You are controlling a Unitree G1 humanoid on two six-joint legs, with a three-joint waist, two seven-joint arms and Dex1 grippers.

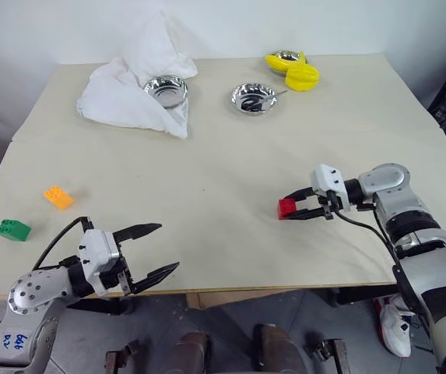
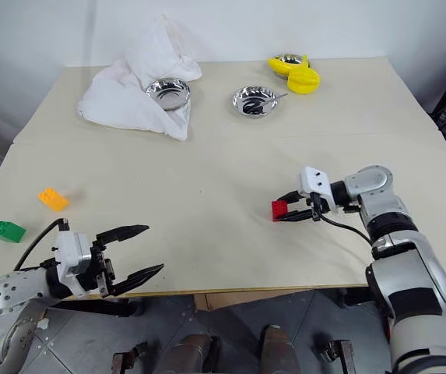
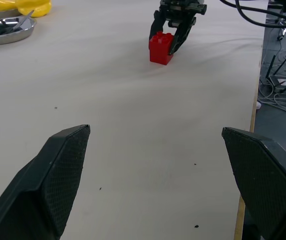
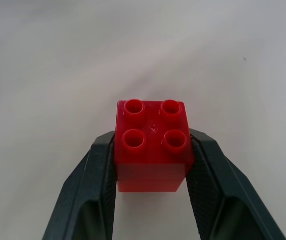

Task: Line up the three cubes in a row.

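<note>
1. Table [image 1: 207, 187]: cubes not lined up.
2. Right gripper [image 1: 294, 206] clamps red cube [image 1: 287, 207], right-centre.
3. Left gripper [image 1: 152, 249] spread wide, nothing held.
4. Orange-yellow cube [image 1: 57, 197], green cube [image 1: 12, 229] near left edge.

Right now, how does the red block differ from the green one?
The red cube is clamped between the fingers of the right gripper, out on the robot's right; the green cube lies free on the table, far on the left near the edge, beside the orange-yellow cube. The red one shows four studs and looks square; the green one looks longer and lower. Both are small studded plastic blocks.
</note>
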